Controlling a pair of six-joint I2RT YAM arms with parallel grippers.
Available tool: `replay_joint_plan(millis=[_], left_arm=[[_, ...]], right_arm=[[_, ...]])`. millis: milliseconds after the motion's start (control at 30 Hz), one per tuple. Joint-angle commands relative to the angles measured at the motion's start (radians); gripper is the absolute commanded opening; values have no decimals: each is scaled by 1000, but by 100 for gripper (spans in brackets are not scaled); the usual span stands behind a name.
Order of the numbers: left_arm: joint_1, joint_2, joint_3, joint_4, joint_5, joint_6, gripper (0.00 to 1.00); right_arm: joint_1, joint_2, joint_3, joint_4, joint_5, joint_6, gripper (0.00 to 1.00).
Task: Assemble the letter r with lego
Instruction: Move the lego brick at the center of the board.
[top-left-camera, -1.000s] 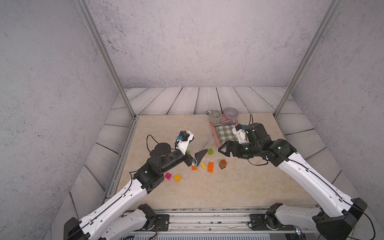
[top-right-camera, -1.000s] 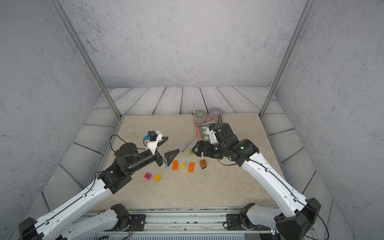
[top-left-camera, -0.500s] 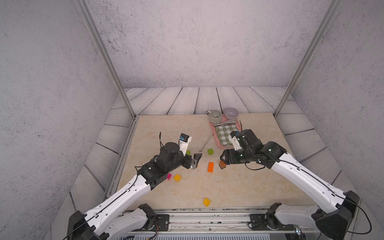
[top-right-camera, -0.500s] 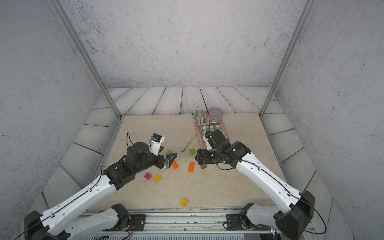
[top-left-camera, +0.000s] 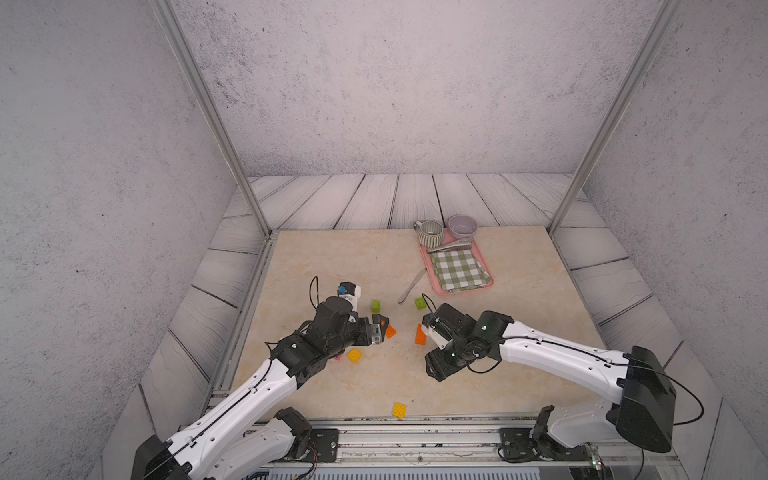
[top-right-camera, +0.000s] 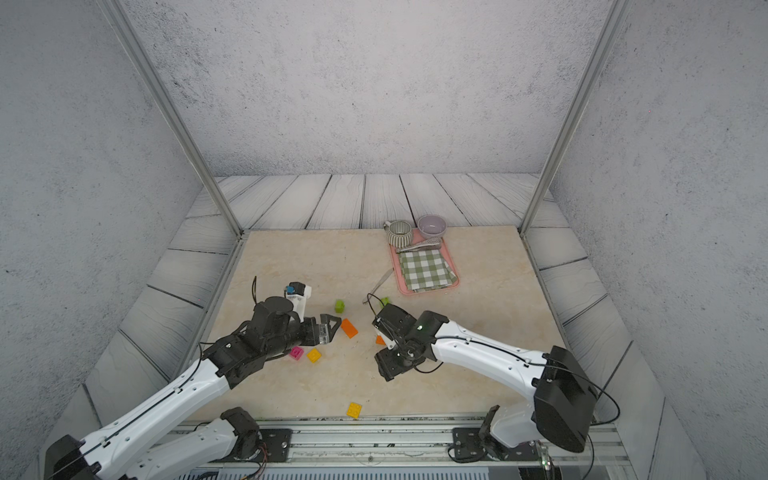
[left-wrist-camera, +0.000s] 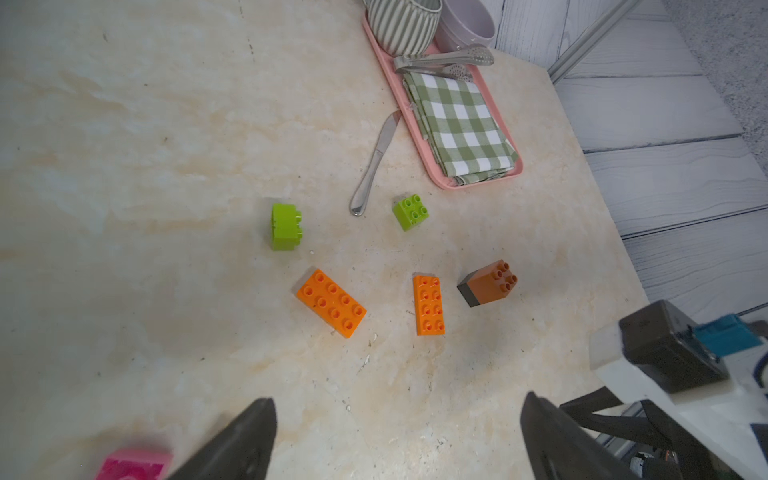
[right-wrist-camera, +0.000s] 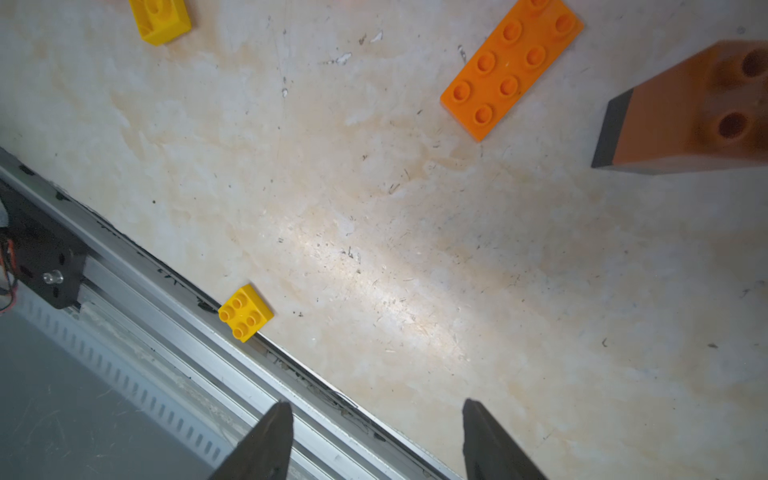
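Observation:
In the left wrist view the lego lies spread on the table: two lime green bricks (left-wrist-camera: 286, 226) (left-wrist-camera: 410, 212), two long orange bricks (left-wrist-camera: 331, 302) (left-wrist-camera: 429, 304), a brown brick on a black one (left-wrist-camera: 489, 282), and a blurred magenta brick (left-wrist-camera: 133, 465). My left gripper (left-wrist-camera: 397, 401) is open and empty, high over bare table just short of the orange bricks. My right gripper (right-wrist-camera: 377, 404) is open and empty and points at the table's front edge. A yellow brick (right-wrist-camera: 245, 312) sits at that edge. Another yellow brick (top-left-camera: 354, 355) lies beside my left arm.
A pink tray (top-left-camera: 438, 286) at the back right holds a green-checked cloth (top-left-camera: 459, 270), tongs (top-left-camera: 451, 246), a striped cup (top-left-camera: 430, 232) and a lilac bowl (top-left-camera: 462, 226). A knife (top-left-camera: 411, 284) lies beside the tray. A metal rail (top-left-camera: 415, 428) runs along the front edge.
One yellow brick went from the cluster to the front edge. My right gripper left the brown brick, swung toward that edge and narrowed its jaws. My left gripper dropped lower.

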Motion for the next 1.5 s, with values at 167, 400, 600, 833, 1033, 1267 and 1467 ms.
replay_joint_plan(millis=[167,400,600,833,1033,1267,1467], left_arm=[[216,-9,-26,-33,164,-120,90],[360,-37,3,-95,248,-98,88],[587,-55,-9,-85,419,-119,86],[666,-55,1,-99,469,-105,85],[684,-53,-7,-89,490,-111,85],[689,-56,-10,-94,490,-102,85],[691,-55,-10,-105,489,-94,85]], right_arm=[[187,147,79,88,47,55,63],[284,316,149,68,63,-203,66],[310,403,207,57,47,-219,70],[345,489,253,27,71,-224,66],[348,508,258,22,71,-225,61],[349,529,260,27,83,-210,53],[348,543,259,29,88,-196,46]])
